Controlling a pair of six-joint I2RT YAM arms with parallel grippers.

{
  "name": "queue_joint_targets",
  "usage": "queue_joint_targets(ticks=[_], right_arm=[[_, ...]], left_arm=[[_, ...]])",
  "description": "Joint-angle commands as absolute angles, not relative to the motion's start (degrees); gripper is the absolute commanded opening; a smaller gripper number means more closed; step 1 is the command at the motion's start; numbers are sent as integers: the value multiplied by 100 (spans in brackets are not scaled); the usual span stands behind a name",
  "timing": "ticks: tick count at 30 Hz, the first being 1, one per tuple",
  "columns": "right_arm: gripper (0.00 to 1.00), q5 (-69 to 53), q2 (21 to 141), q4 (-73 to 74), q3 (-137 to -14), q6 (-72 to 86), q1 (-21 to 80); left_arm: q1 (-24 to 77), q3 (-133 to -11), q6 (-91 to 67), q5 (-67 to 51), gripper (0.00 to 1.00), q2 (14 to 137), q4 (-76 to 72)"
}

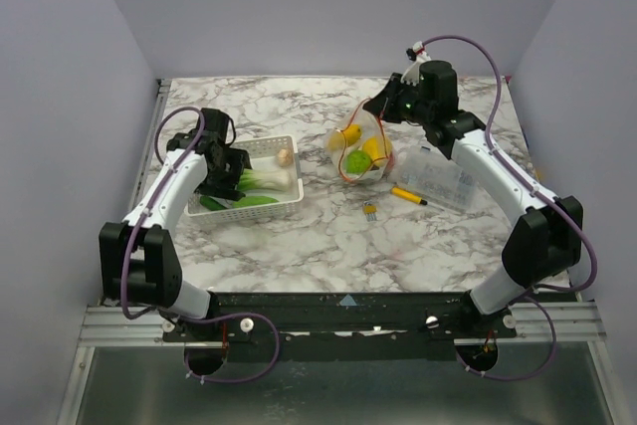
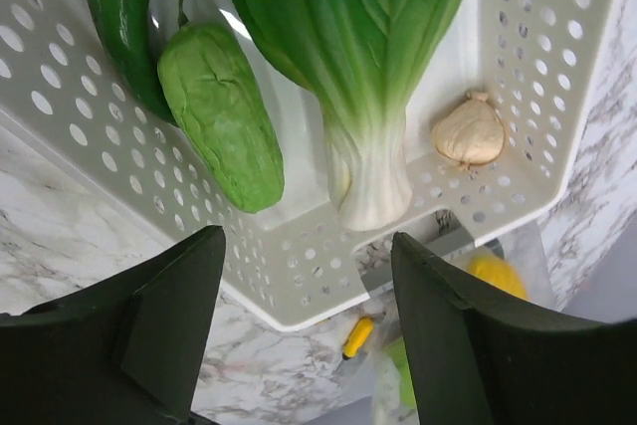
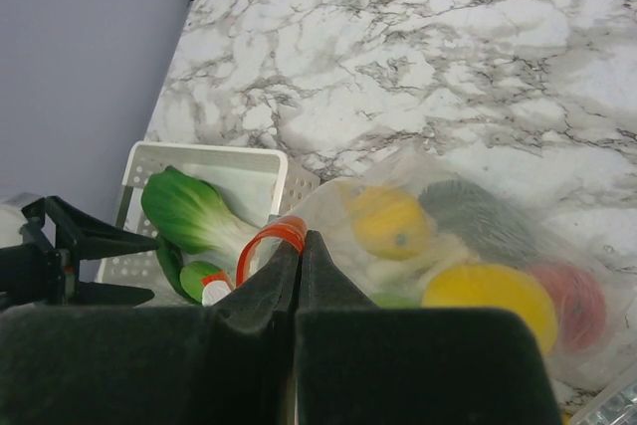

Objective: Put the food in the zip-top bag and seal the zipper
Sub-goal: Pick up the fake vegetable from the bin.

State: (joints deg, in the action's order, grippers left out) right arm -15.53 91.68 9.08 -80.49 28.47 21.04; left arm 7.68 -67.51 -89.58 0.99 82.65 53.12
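My right gripper (image 3: 300,238) is shut on the mouth edge of the zip-top bag (image 1: 360,151) and holds it up by the orange-red zipper (image 3: 261,246). Yellow (image 3: 393,221), red (image 3: 569,296) and dark food pieces lie inside the clear bag. My left gripper (image 2: 309,330) hangs open over the near corner of the white basket (image 2: 299,296), with nothing between its fingers. In the basket lie a bok choy (image 2: 348,37), a wrinkled green gourd (image 2: 219,111), a dark green vegetable (image 2: 119,7) and a beige garlic bulb (image 2: 468,131).
A rigid clear compartment box (image 1: 443,178) stands right of the bag, under the right arm. A yellow marker pen (image 1: 406,194) and a small yellow-and-grey piece (image 1: 369,210) lie on the marble in front of the bag. Grey walls close in the table.
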Motion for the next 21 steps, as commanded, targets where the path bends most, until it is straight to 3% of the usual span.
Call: queue_joint_targets(ticks=[1, 21], right_arm=[[1, -1706, 8916, 565, -8026, 2892, 2101], [1, -1698, 8928, 546, -7997, 2905, 2101]], left_arm=[[770, -6901, -9738, 286, 64, 8681, 5593], [765, -6861, -9971, 240, 56, 9861, 5582]])
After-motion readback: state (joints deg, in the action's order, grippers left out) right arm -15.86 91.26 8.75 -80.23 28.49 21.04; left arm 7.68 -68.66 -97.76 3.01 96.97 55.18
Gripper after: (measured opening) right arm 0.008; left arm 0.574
